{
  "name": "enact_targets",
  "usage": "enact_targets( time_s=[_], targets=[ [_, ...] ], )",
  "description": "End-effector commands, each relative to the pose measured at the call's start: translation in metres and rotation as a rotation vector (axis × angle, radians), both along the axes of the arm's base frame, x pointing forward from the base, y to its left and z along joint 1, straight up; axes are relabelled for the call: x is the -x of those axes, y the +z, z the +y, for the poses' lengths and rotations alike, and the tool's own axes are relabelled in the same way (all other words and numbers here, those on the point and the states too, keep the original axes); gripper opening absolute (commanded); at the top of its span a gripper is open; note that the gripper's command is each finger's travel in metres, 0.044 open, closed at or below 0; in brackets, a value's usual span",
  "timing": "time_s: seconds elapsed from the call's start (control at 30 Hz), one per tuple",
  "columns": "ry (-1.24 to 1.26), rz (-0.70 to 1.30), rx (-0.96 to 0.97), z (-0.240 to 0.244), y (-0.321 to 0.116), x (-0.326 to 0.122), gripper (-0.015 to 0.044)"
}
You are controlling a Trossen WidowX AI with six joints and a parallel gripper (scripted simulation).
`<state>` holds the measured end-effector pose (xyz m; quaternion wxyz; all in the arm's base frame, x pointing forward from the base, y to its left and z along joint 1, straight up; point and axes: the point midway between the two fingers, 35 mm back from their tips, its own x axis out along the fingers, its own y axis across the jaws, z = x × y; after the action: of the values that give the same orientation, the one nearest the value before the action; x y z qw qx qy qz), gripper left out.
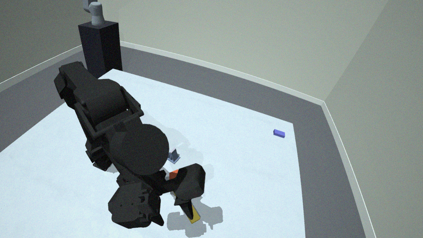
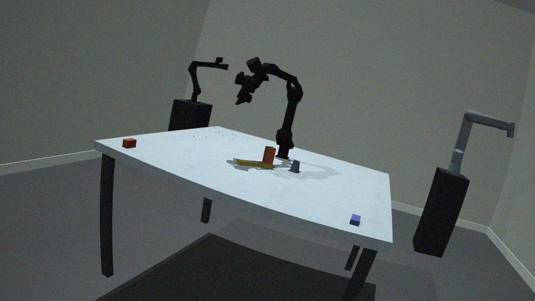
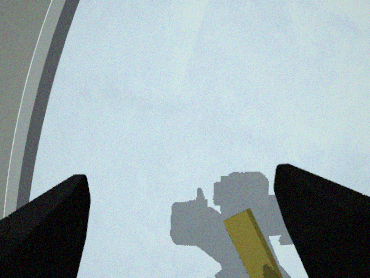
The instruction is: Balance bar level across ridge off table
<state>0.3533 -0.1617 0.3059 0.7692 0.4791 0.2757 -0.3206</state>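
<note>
Across the pale tabletop [image 1: 242, 153] [image 2: 209, 179] [image 3: 150, 125], no writing is legible; the open jaws [image 1: 176, 220] [image 2: 242, 102] hang apart, holding nothing.

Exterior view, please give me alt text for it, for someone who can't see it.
A black robot arm reaches over a white table, its open gripper above a yellow bar lying there. An orange block stands at the bar's end, near a small gray ridge. Red and blue blocks sit toward opposite ends.
</note>
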Motion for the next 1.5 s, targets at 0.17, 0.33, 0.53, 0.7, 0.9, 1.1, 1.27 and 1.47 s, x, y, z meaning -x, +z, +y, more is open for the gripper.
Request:
enact_targets(
  time_s=[0.17,0.33,0.53,0.7,0.9,1.1,1.27,1.47],
  targets=[
    [0.164,0.225,-0.025,0.043,-0.04,-0.013,0.0315],
    [0.265,0.36,-0.035,0.07,-0.062,-0.015,0.0315],
    [0.39,0.523,-0.039,0.102,-0.085,-0.012,0.0315],
    [0.495,0.66,-0.035,0.128,-0.102,-0.006,0.0315],
    [0.548,0.729,-0.031,0.141,-0.109,-0.002,0.0315],
    [0.548,0.729,-0.03,0.14,-0.129,-0.006,0.0315],
    [0.548,0.728,-0.03,0.14,-0.162,-0.01,0.0315],
    [0.548,0.728,-0.03,0.14,-0.201,-0.01,0.0315]
  ],
)
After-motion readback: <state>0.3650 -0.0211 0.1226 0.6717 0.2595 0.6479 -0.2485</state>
